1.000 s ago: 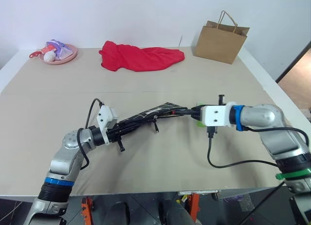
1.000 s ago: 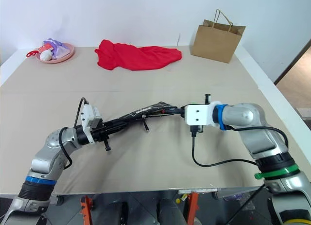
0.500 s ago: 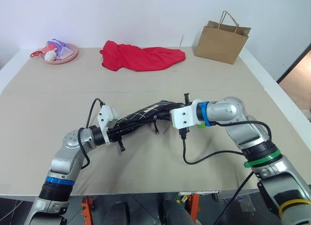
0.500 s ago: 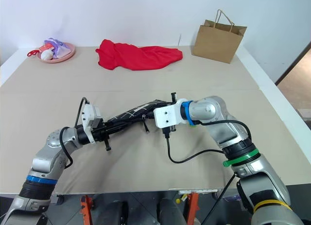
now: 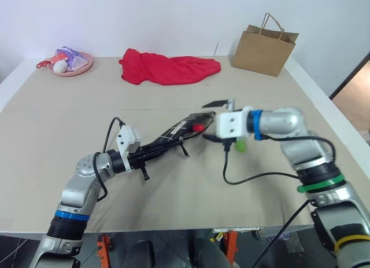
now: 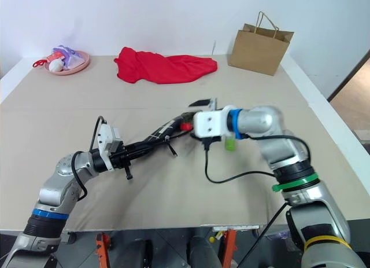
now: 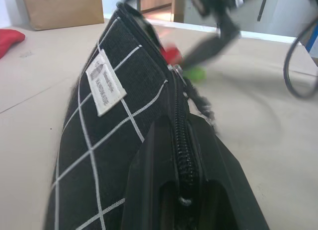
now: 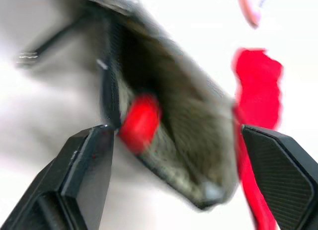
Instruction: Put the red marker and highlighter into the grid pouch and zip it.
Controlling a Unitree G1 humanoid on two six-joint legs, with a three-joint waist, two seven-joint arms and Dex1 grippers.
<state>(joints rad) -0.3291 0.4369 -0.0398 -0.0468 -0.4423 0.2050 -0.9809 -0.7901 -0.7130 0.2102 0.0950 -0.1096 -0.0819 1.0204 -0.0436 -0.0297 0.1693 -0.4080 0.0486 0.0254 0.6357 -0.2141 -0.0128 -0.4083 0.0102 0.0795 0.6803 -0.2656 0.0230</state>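
My left gripper [image 5: 150,154] is shut on the near end of the grid pouch [image 5: 173,134], holding it up slanted over the table. In the left wrist view its fingers [image 7: 149,190] clamp the zipper edge. The red marker sits in the pouch's open far mouth; only its red cap [image 5: 198,127] [image 8: 140,123] shows, and the barrel is hidden inside. My right gripper [image 5: 213,121] hangs just off that mouth, open, its fingers [image 8: 79,175] apart with nothing between them. The lime-green highlighter [image 5: 240,145] lies on the table under my right wrist.
A red cloth [image 5: 167,69] lies at the back middle. A brown paper bag [image 5: 263,45] stands at the back right, and a pink plate [image 5: 70,63] with small toys sits at the back left. A black cable [image 5: 254,175] loops from my right wrist.
My right gripper reached left to the pouch mouth, then opened wide and drew back up a little, leaving the red marker in the mouth. The left arm and pouch end stayed put.
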